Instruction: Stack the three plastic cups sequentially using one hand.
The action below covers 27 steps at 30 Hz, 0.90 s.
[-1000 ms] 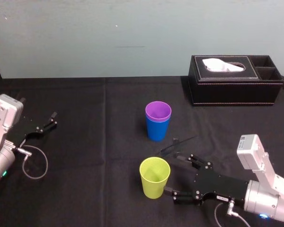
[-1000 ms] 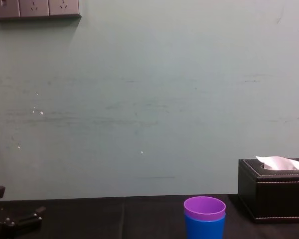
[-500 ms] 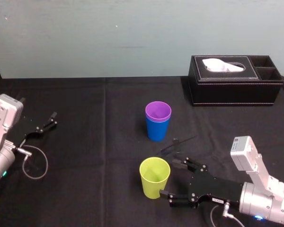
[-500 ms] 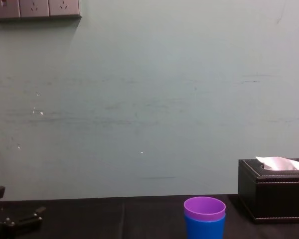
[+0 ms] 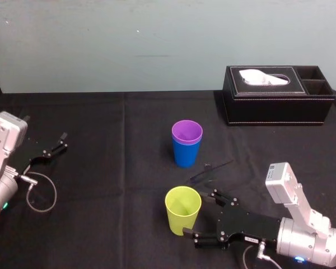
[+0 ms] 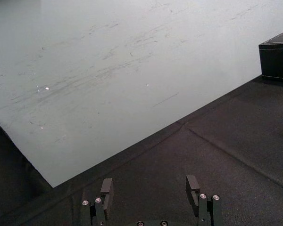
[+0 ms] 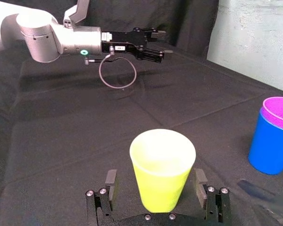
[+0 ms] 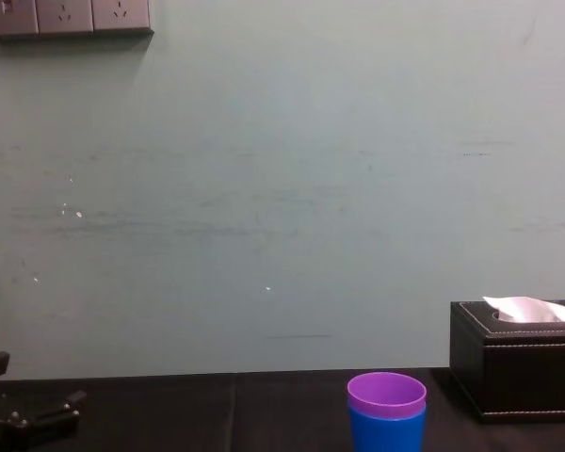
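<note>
Yellow-green cup [image 5: 183,210] is seen upright on the black tablecloth [image 5: 101,123]. Right gripper [image 5: 196,213] is placed around it, low on the wall: jaws open, one finger on each side, gaps visible, no contact. Blue cup [image 5: 186,153] is stood behind the yellow-green cup, apart from it, with the purple cup [image 5: 187,132] nested inside, rim proud. Black tissue box [image 5: 277,95] is set well behind it, to the right. Left gripper [image 5: 59,144] is parked far to its left, jaws open, empty.

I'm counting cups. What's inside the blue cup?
The purple cup sits nested inside the blue cup. Only its rim and open mouth show; its lower part is covered by the blue wall.
</note>
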{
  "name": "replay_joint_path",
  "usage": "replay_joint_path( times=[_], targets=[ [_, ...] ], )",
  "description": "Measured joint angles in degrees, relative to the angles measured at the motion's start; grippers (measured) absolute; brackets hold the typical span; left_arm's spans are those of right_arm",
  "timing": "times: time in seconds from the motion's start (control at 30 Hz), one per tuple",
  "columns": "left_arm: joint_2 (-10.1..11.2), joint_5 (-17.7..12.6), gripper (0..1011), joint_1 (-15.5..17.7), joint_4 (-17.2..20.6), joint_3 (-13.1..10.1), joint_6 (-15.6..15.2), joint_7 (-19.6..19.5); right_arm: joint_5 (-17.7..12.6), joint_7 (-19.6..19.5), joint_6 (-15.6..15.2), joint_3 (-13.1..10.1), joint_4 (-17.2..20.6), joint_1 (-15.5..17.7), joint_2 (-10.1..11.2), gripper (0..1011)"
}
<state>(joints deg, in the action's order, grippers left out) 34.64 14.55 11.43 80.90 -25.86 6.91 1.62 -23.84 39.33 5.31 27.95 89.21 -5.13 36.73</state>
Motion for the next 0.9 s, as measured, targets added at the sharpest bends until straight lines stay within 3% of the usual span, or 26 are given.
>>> replay_joint_path(
  times=[0.9],
  targets=[
    [0.0,0.0,1010,0.0,0.0,0.0,0.0,0.0,0.25,-0.56,-0.79,1.55,-2.38,-2.42,-2.57,1004]
  ],
)
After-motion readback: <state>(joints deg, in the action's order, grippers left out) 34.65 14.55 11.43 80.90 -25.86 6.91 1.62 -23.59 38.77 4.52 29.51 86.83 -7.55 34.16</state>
